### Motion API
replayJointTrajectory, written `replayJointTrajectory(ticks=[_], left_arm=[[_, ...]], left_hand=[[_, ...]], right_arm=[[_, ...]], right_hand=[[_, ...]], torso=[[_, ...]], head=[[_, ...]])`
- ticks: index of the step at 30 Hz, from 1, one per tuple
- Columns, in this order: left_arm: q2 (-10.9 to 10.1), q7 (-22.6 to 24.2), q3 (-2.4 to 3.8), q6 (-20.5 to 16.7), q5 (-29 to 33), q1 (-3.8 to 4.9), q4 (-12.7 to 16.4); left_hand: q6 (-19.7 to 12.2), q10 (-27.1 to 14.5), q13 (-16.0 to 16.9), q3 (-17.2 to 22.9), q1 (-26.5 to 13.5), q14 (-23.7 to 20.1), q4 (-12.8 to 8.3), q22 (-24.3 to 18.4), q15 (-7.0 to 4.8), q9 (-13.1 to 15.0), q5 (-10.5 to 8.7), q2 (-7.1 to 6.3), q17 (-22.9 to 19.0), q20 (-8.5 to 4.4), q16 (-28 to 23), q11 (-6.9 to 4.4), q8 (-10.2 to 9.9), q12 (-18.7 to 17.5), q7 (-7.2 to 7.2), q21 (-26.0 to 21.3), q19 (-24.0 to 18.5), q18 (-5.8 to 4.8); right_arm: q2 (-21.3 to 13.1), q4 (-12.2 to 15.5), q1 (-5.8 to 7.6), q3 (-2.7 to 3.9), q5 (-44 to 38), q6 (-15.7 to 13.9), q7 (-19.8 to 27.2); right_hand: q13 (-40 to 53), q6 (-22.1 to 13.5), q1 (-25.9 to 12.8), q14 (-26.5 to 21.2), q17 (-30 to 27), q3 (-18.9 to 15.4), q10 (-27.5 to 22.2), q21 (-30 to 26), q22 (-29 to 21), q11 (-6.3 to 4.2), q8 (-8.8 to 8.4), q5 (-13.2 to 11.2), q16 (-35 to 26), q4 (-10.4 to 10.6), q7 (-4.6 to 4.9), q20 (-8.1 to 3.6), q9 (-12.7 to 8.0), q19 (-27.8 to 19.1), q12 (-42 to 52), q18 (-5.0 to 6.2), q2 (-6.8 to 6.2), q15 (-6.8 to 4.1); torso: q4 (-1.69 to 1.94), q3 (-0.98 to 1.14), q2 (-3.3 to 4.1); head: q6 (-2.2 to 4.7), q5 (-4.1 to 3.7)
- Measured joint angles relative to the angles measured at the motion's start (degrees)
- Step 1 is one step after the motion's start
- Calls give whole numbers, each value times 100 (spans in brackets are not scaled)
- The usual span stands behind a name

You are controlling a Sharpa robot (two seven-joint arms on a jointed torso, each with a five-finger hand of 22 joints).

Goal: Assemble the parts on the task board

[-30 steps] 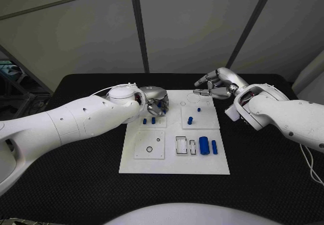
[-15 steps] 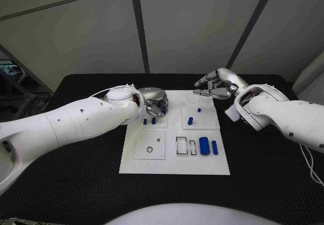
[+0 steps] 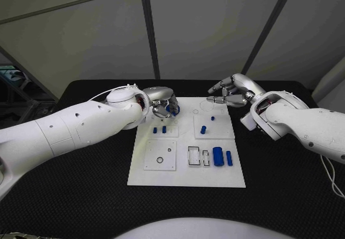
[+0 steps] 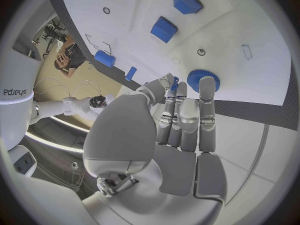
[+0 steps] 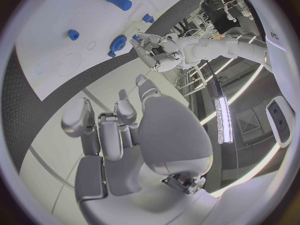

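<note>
I see my left hand (image 3: 162, 102) pinching a blue gear (image 4: 202, 79) over the board's (image 3: 186, 172) far left corner. My right hand (image 3: 231, 91) hovers curled and empty beyond the far right edge, above the counter (image 3: 86, 189).

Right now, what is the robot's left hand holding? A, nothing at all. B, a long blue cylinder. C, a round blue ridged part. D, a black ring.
C: in the left wrist view the left hand holds a round blue ridged part at its fingertips, above the far end of the white board.
</note>
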Motion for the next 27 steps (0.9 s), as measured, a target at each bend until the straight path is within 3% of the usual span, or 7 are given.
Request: replayJointTrajectory(ticks=[13,27], left_arm=[[-443,-34,42,48,125,-12,233],[-568,-120,40,116,184,-142,267]], left_hand=[[0,41,-1,0,-2,40,0,34,0,0,0,2,-4,-15,20,0,-21,-66,0,32,25,0],[41,41,-1,0,-45,40,0,32,0,2,0,0,-29,-15,20,0,-44,-66,0,32,25,0]], right_arm=[[-34,-3,0,0,-2,0,0],[-47,-1,0,0,-2,-1,-1]], right_hand=[[0,0,0,0,4,0,0,0,0,0,0,0,0,0,0,0,0,0,0,0,0,0],[1,0,0,0,3,0,0,0,0,0,0,0,0,0,0,0,0,0,0,0,0,0]], torso=[[-3,3,-4],[-11,1,-1]], head=[[1,-8],[12,38]])
